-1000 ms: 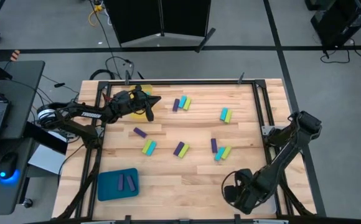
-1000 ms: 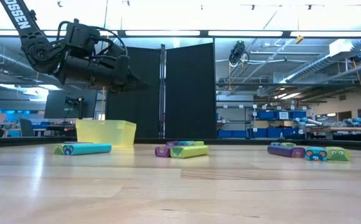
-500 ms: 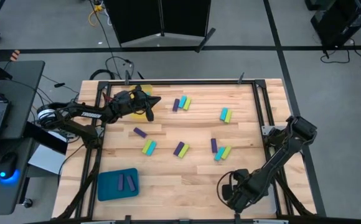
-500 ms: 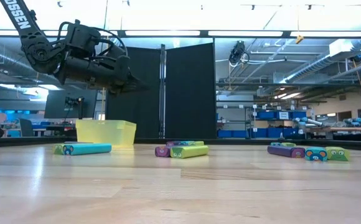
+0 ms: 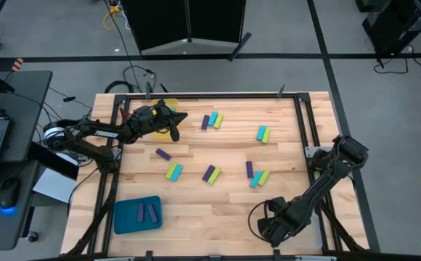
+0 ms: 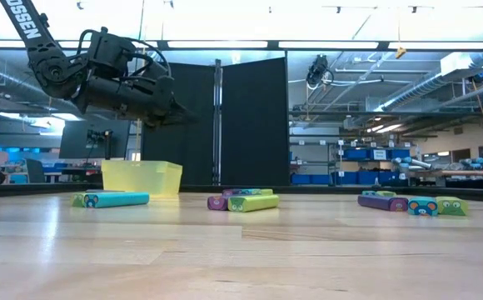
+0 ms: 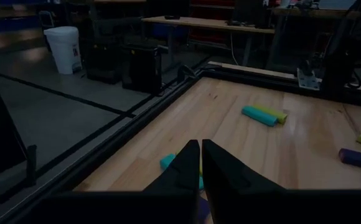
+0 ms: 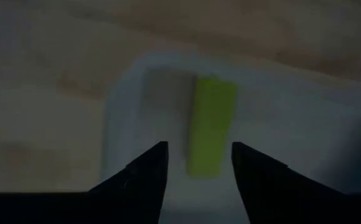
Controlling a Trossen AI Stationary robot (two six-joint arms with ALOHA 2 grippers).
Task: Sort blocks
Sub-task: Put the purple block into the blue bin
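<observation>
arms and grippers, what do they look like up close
Both arms are dark, jointed tubes. The left arm bears white lettering, and thin black cables loop over its wrist. The left gripper and the right gripper each end in two dark, tapered fingers.

Two blocks [image 5: 146, 211] in tray [image 5: 127, 221]

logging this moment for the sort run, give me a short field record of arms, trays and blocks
left gripper: above the yellow tray, jaws shut, nothing seen held
right gripper: near table edge, jaws open above a yellow-green block in a clear tray
blue tray: two purple blocks inside
table: mixed loose blocks unsorted
</observation>
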